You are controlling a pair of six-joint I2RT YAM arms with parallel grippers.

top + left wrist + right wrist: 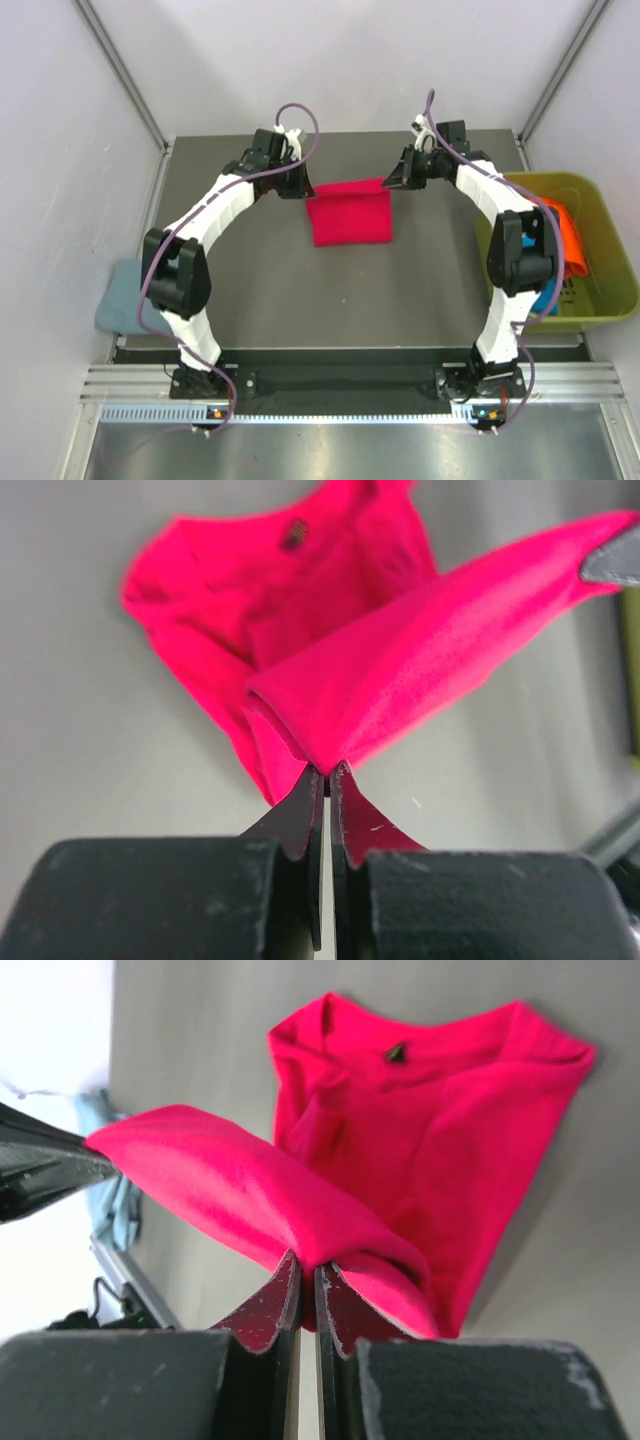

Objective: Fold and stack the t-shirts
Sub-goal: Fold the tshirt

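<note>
Over the worktop's (pixel 250 290) far half, left tool (pixel 327 770) and right tool (pixel 307 1265) pinch the red t-shirt (pixel 350 215), jaws pressed together.
Wrist views alone reveal its collar label (pixel 396 1053); overhead and left wrist views show the bin (pixel 606 262).

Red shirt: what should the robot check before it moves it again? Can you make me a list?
1. Left gripper shut on the red shirt's far edge: ok.
2. Right gripper shut on the same edge: ok.
3. Edge stretched between the two grippers, not sagging: ok.
4. Rest of the shirt resting on the table: ok.
5. Grey-blue shirt off to the left, out of the way: ok.
6. How many cloth layers each gripper pinches: cannot tell.
</note>
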